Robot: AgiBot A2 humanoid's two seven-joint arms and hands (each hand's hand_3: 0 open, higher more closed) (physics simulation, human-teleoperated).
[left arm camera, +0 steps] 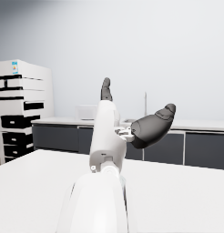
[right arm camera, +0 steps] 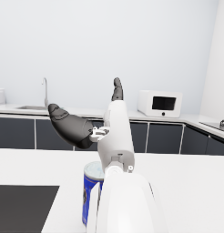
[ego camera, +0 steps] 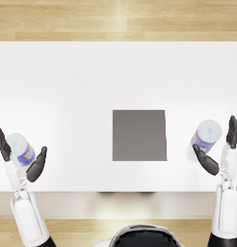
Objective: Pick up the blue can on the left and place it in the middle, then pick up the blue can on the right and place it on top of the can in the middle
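The dark left hand is spread wide, thumb and fingers apart, with the blue-and-white cylindrical can on the left standing between them; from above no finger can be seen closing on it, so the hand holds nothing yet, and its own wrist view shows only open fingers above the white forearm with no can in sight. The dark right hand is likewise open and holding nothing, bracketing the blue-and-white cylindrical can on the right, which stands upright on the white table just below the forearm in the right wrist view. Between the two cans lies a flat dark grey square mat, bare. By this layout nothing has been done: both cans sit at their outer places, so the whole task remains.
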